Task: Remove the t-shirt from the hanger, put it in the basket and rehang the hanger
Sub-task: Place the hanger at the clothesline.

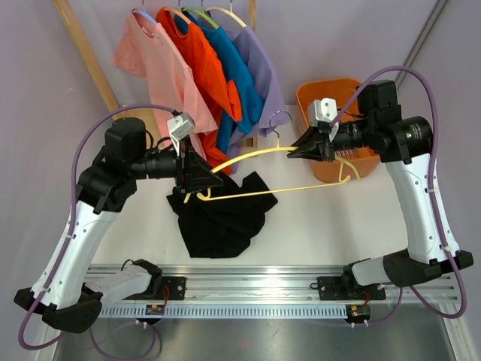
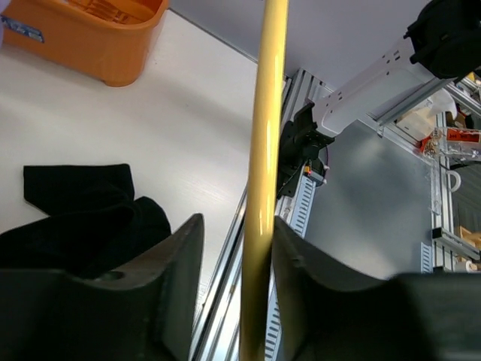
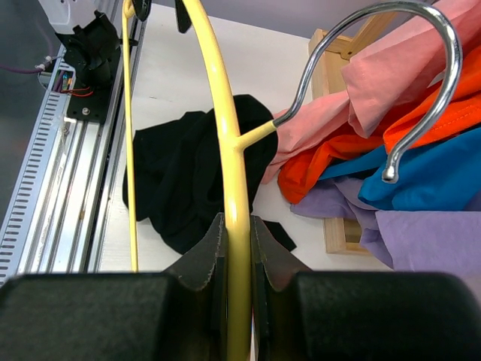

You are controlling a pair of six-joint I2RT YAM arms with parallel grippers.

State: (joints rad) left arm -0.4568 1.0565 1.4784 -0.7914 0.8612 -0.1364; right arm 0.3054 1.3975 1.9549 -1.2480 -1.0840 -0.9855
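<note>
The black t-shirt lies crumpled on the white table, off the yellow hanger. It also shows in the left wrist view and the right wrist view. The hanger is held level above the table. My right gripper is shut on the hanger's upper arm beside its metal hook. My left gripper is at the hanger's left end with its jaws open around the yellow bar. The bar touches one finger and stands clear of the other.
Pink, orange, blue and purple shirts hang on a wooden rack at the back. An orange bin stands at the back right behind the right gripper. The metal base rail runs along the near edge.
</note>
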